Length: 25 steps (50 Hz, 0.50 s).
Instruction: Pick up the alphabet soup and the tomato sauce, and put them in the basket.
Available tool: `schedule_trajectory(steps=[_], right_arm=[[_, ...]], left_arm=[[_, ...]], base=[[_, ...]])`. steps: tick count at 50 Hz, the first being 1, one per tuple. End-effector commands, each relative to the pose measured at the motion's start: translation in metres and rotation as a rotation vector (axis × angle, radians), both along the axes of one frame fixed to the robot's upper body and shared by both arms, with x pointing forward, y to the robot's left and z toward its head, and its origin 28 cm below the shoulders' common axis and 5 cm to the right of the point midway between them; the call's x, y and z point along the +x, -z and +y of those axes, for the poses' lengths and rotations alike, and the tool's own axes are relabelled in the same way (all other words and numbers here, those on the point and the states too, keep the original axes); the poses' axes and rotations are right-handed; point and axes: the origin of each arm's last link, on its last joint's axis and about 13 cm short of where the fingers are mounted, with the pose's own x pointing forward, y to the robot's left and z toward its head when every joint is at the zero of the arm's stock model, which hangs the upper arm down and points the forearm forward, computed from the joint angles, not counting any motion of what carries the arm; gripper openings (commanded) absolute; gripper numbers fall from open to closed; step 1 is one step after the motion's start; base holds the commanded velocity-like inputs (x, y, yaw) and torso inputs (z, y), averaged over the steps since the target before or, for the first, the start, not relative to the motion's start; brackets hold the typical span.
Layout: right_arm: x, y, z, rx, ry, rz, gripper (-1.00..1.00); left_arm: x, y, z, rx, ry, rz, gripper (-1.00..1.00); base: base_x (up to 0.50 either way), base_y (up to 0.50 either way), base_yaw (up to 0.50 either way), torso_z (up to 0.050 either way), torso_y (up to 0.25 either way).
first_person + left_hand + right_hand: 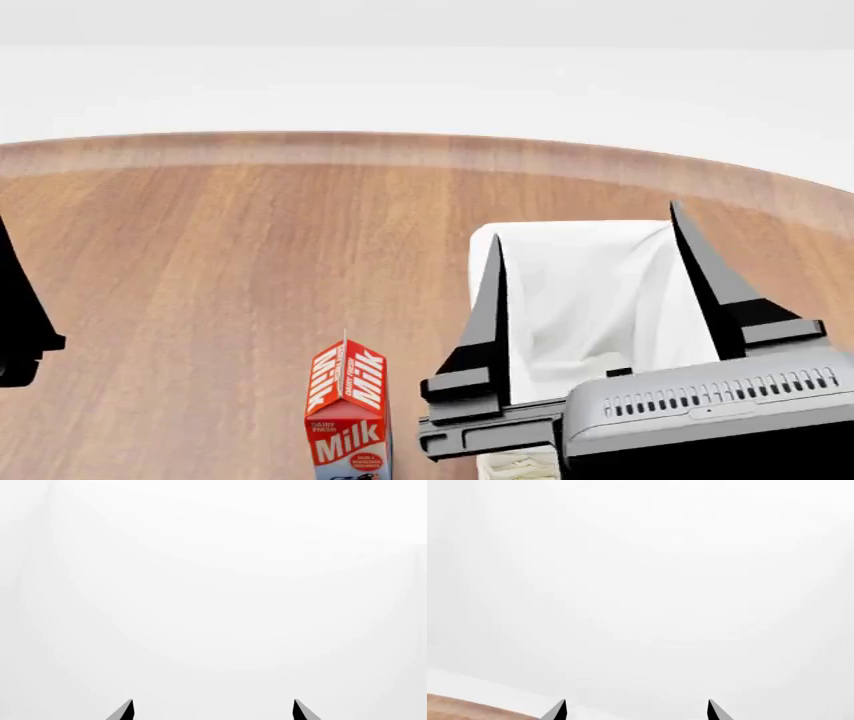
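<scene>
The alphabet soup and the tomato sauce are out of view in all frames. The basket [601, 300] shows in the head view as a white cloth liner at the right, partly hidden behind my right gripper [585, 225]. That gripper is raised in front of the basket, open and empty. In the right wrist view the right gripper [636, 705] shows two spread tips with only white background between them. My left gripper [213, 705] is also open and empty. In the head view only a dark part of the left gripper [16, 330] shows at the left edge.
A red milk carton [348, 410] stands on the round wooden table [240, 260], left of the basket. The table's far edge curves across the head view. A strip of the table [460, 709] shows in the right wrist view.
</scene>
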Motion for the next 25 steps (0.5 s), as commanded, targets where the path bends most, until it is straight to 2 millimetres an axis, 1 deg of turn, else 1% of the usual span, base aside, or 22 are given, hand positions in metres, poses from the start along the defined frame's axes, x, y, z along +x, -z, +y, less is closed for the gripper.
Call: schedule_trajectory(steps=[1,6,8,10,11,13,17,18,20,21,25], right_arm=[[-0.008,-0.002,0.001,0.092,-0.051,0.194,1.00],[-0.014,-0.005,0.002,0.201,-0.125,0.312,1.00],[-0.017,-0.002,0.004,0.240,-0.143,0.374,1.00],[-0.021,0.003,0.005,0.252,-0.152,0.445,1.00],[-0.025,0.012,0.006,0.277,-0.164,0.491,1.00],[-0.031,0.018,0.008,0.315,-0.175,0.565,1.00],[-0.042,0.027,0.014,0.335,-0.194,0.649,1.00],[-0.049,0.035,0.016,0.328,-0.202,0.676,1.00],[-0.052,0.027,0.018,0.332,-0.206,0.669,1.00],[-0.056,0.029,0.019,0.323,-0.197,0.666,1.00],[-0.065,0.028,0.021,0.346,-0.188,0.715,1.00]], left_arm=[[0.001,0.000,0.001,-0.002,-0.008,0.001,1.00],[0.001,0.001,-0.001,0.005,-0.005,0.003,1.00],[0.001,0.002,-0.001,0.004,-0.004,0.004,1.00],[0.001,0.003,-0.002,0.006,-0.003,0.007,1.00],[0.001,0.003,-0.002,0.011,-0.002,0.007,1.00],[0.001,0.002,-0.002,0.008,-0.003,0.008,1.00],[0.001,0.002,-0.003,0.011,-0.001,0.007,1.00],[0.001,0.002,-0.003,0.013,0.000,0.007,1.00],[0.001,0.002,-0.003,0.013,-0.001,0.009,1.00],[0.000,0.002,-0.003,0.011,0.001,0.010,1.00],[0.001,0.000,-0.003,0.014,0.002,0.006,1.00]], base=[[0.00,0.00,0.00,0.000,0.000],[0.00,0.00,0.00,0.000,0.000],[0.00,0.00,0.00,0.000,0.000],[0.00,0.00,0.00,0.000,0.000],[0.00,0.00,0.00,0.000,0.000],[0.00,0.00,0.00,0.000,0.000],[0.00,0.00,0.00,0.000,0.000],[0.00,0.00,0.00,0.000,0.000],[0.00,0.00,0.00,0.000,0.000],[0.00,0.00,0.00,0.000,0.000],[0.00,0.00,0.00,0.000,0.000]])
